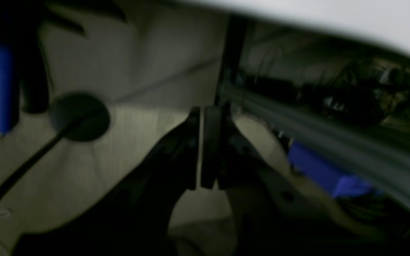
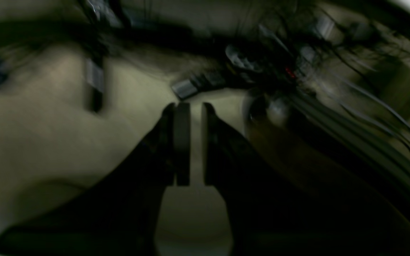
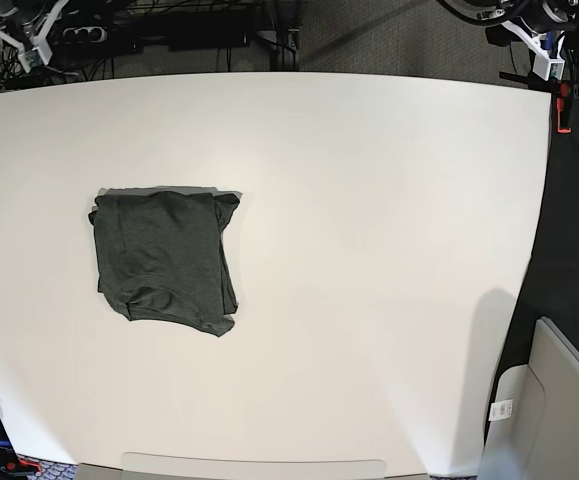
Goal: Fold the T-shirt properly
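Dark olive-green knit T-shirt [image 3: 165, 262] lies folded in a compact packet on white bench [image 3: 369, 250]. Left tool [image 1: 201, 149] nearly together, right tool [image 2: 195, 142] slightly apart, both empty. Judgement: fold looks done; keep arms clear, only tidy lower-right corner.

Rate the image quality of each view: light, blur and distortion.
Left wrist: dim and soft, the left pincer a dark silhouette, its jaws nearly closed. Right wrist: equally dark, background streaked by motion blur, the right pincer showing a slim gap. Base: bright and sharp, the T-shirt crisp on the white table, whose edges bow from wide-angle distortion.
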Robot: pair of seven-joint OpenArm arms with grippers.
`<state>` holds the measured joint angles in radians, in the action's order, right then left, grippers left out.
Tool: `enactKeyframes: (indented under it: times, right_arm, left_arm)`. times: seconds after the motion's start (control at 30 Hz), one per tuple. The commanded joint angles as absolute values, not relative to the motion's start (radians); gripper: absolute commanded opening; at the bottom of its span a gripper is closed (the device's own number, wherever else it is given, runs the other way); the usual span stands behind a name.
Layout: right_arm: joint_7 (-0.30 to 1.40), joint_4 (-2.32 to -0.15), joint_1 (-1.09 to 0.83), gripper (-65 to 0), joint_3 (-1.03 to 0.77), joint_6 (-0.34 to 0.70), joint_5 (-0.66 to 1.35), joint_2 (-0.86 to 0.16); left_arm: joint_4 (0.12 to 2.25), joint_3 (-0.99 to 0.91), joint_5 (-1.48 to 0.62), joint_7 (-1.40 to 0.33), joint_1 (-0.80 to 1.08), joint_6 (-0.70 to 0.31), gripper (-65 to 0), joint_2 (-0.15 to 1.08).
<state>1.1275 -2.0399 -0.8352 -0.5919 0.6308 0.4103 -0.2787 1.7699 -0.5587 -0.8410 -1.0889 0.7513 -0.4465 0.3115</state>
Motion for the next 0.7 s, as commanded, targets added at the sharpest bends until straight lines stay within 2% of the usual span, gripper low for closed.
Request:
enactKeyframes:
  times: [0.0,0.23,0.43,0.67]
  right_arm:
    - [1.104,-2.052,-0.835,-60.8,-0.567,0.634,0.371,-0.272]
    - [1.052,-1.939,-0.774,-60.8,-0.360,0.633,0.093,-0.229]
    - [1.052,-1.779,-0.679,-60.8,-0.338,0.630,0.058,-0.211]
    - [1.050,-1.540,-0.544,-60.8,-0.242,0.598,0.056,-0.211]
  left_arm:
    - [1.756,-0.539,-0.857,-1.055,0.763,-0.452,-65.0,0.332]
    - [1.563,-0.360,-0.742,-0.874,0.765,-0.452,-65.0,0.351]
    - [1.452,-0.248,-0.693,-0.783,0.756,-0.452,-65.0,0.355]
    - [1.285,-0.096,-0.573,-0.708,0.650,-0.452,-65.0,0.354]
